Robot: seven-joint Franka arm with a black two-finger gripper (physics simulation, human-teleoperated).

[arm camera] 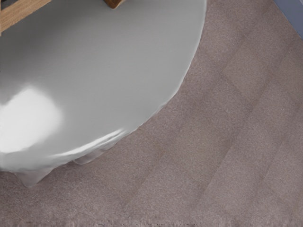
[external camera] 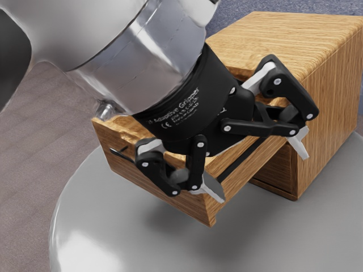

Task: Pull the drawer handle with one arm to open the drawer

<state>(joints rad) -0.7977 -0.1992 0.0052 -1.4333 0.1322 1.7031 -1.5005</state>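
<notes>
Grey table (external camera: 113, 238); gripper (external camera: 259, 173) labelled "Adaptive Gripper".

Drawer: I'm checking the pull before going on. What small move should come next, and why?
Probably lift the gripper away from the drawer: its fingers stand wide open, gripping nothing, and the drawer is already far out of the cabinet.
</notes>
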